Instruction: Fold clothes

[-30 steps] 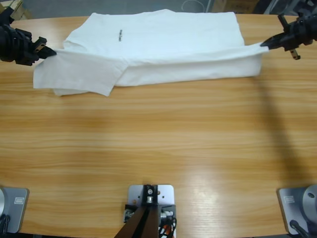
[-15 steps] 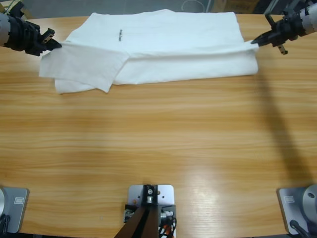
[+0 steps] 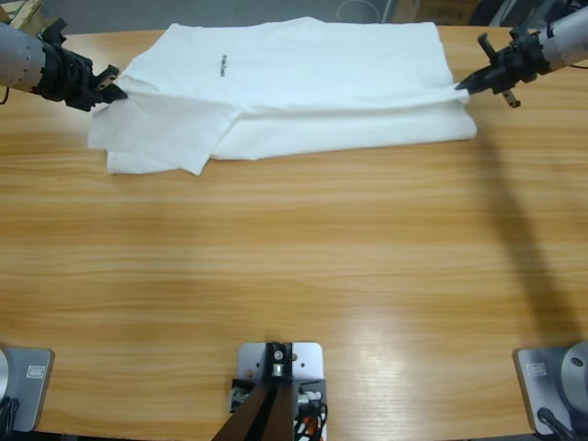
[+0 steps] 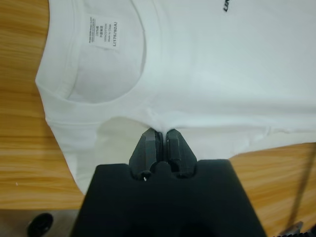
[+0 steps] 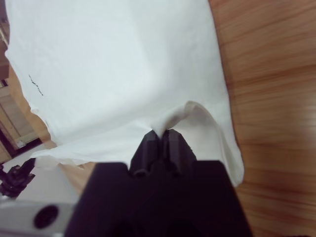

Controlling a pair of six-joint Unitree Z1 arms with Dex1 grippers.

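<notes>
The white T-shirt (image 3: 303, 83) lies across the far part of the table, its near long edge folded up over the body. A small dark mark (image 3: 221, 65) is printed near the collar end at the left. My left gripper (image 3: 115, 91) is shut on the cloth at the shirt's left end; in the left wrist view my gripper (image 4: 160, 133) pinches a fold just below the collar and its label (image 4: 102, 33). My right gripper (image 3: 462, 84) is shut on the folded edge at the right end, and the right wrist view shows my gripper (image 5: 160, 132) holding a raised tuck of T-shirt (image 5: 123, 69).
The wooden table (image 3: 294, 276) stretches bare from the shirt to its near edge. The shirt's far edge lies close to the table's back edge (image 3: 101, 35). The right arm's shadow runs down the right side of the table.
Both grippers have carried their held shirt edges slightly inward and down. The left sleeve has shifted right.
</notes>
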